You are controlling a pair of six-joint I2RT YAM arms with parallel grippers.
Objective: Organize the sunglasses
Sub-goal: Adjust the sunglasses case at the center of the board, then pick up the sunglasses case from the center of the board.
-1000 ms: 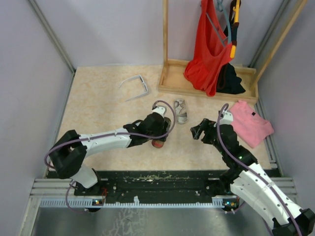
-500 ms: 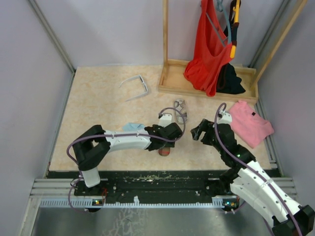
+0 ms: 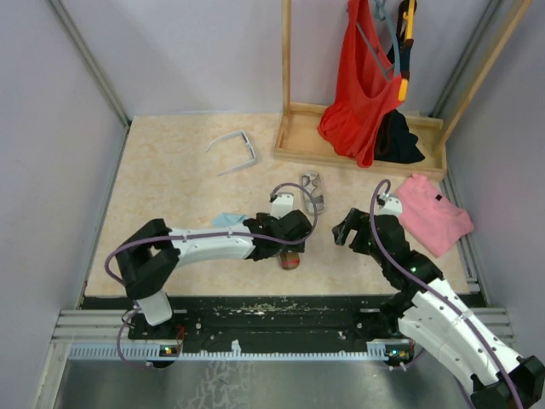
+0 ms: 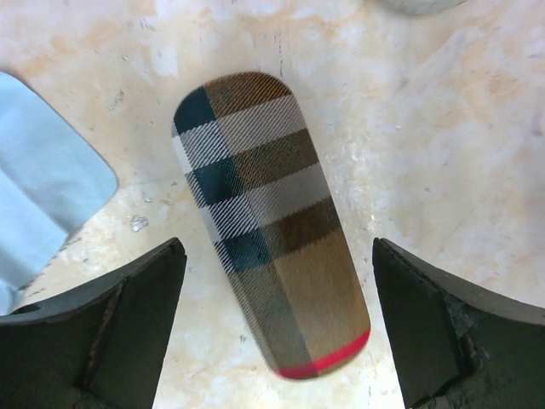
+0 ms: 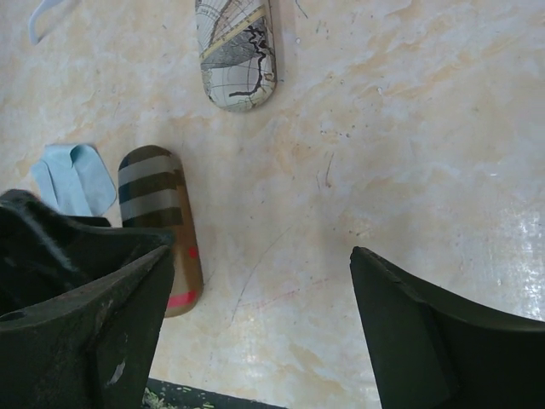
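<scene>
The white-framed sunglasses [image 3: 235,148] lie open at the back left of the table, far from both arms. A brown-striped case [image 4: 268,221] with a red end lies flat on the table right under my left gripper [image 4: 277,249]. That gripper is open, its fingers spread on either side of the case and not touching it. From above, the case [image 3: 290,260] pokes out below the left gripper [image 3: 283,237]. My right gripper [image 3: 345,228] hangs open over bare table with nothing between its fingers [image 5: 128,315]. The same case [image 5: 162,226] shows at its left.
A grey-patterned case [image 3: 313,192] lies behind the left gripper. A light blue folded cloth [image 3: 228,220] sits left of the striped case. A wooden rack [image 3: 298,136] with a red garment [image 3: 362,81] stands at the back right. A pink cloth [image 3: 433,211] lies at the right.
The left arm carried the striped case toward the near edge, away from the grey case, uncovering the blue cloth. Its jaws have now opened and let the case go. The right arm barely moved.
</scene>
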